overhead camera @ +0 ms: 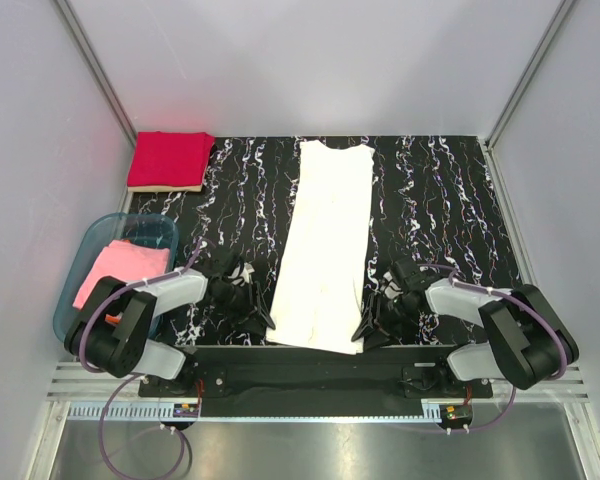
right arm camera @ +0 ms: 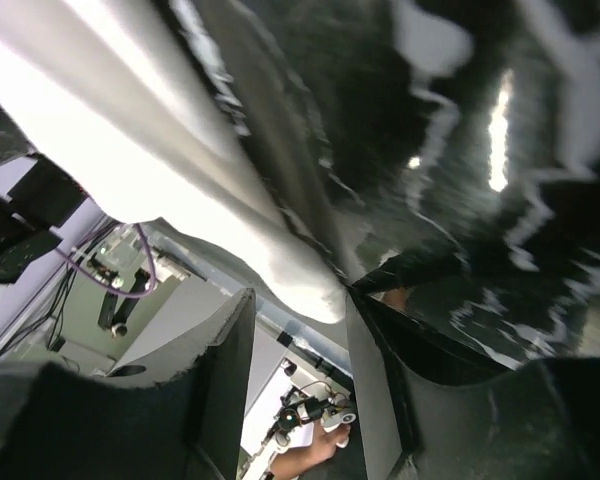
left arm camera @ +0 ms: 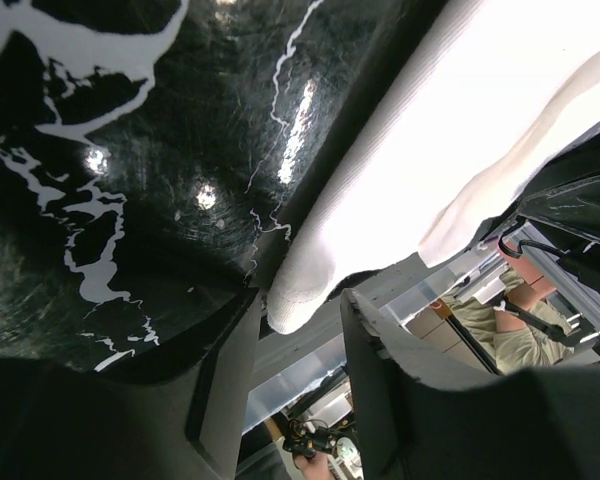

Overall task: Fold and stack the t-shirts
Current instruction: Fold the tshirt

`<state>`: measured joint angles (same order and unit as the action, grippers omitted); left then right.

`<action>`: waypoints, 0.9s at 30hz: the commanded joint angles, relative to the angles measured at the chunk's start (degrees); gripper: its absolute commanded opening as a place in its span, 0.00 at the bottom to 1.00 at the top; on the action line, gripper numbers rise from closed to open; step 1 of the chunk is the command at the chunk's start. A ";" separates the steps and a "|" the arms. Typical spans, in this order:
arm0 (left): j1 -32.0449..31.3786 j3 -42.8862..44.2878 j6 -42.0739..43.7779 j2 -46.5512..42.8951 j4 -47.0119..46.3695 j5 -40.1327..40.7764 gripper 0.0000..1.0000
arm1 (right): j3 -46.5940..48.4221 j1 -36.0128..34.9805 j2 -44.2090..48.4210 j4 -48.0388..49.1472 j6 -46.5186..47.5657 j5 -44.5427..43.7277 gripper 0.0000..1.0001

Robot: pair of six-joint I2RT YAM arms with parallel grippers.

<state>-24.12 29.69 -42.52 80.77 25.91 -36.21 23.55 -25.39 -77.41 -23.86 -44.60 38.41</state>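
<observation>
Our left gripper (left arm camera: 300, 296) stands partly open. Its jaws are apart with nothing pinched, and the near left corner of the white shirt (overhead camera: 325, 240) sits right at the mouth of the gap. Our right gripper (right arm camera: 300, 292) mirrors it, with its jaws apart and holding nothing. The shirt's near right corner lies between its tips and, as far as we can tell, brushes one of them.

The white shirt lies flat on the black streaked mat (overhead camera: 430, 200), folded lengthwise into a long narrow strip. It runs from the near edge, between our two arms, toward the far side, with the collar end away from us.

We judge the cloth to be light, soft and limp, so it will sag and drape from wherever we pinch it. The folded strip is layered, so each pinch should bite through every layer or the lengthwise fold will fall open. The two near corners look like the right places to hold, taken together and lifted evenly. The mat looks glossy, so the strip may slide as we pull.

Farther out, the red shirt (overhead camera: 170, 158) sits folded at the mat's far left corner. The pink shirt (overhead camera: 115, 268) lies in the teal tub (overhead camera: 145, 222) on our left.
</observation>
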 commanded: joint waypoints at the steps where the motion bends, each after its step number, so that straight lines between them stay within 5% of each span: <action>1: -0.14 -2.09 1.65 1.76 -1.21 4.48 0.44 | -0.78 -0.54 -3.36 5.04 -0.92 0.07 0.49; 14: -0.14 -2.71 1.48 3.34 -2.27 3.33 0.36 | -4.57 -1.24 -3.63 9.79 -3.74 0.61 0.42; 19: -0.14 -2.36 1.65 3.78 -3.15 2.55 0.19 | -4.83 -1.33 -3.28 10.50 -4.70 0.43 0.23; 22: -0.49 -1.66 1.83 4.04 -3.59 1.06 0.08 | -5.35 -1.33 -1.88 10.50 -6.11 -0.18 0.02; 23: -0.66 -1.39 1.66 4.13 -3.59 0.70 0.00 | -5.62 -1.33 -1.09 10.50 -6.72 -0.27 0.00; 27: -3.03 -1.04 -0.45 3.43 -4.55 -0.88 0.00 | -7.81 -1.24 5.32 8.40 -11.19 -2.11 0.00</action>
<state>-25.26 28.56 -42.61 83.66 22.96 -39.38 18.26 -26.41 -75.24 -10.17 -49.65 39.55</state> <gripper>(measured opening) 0.033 0.022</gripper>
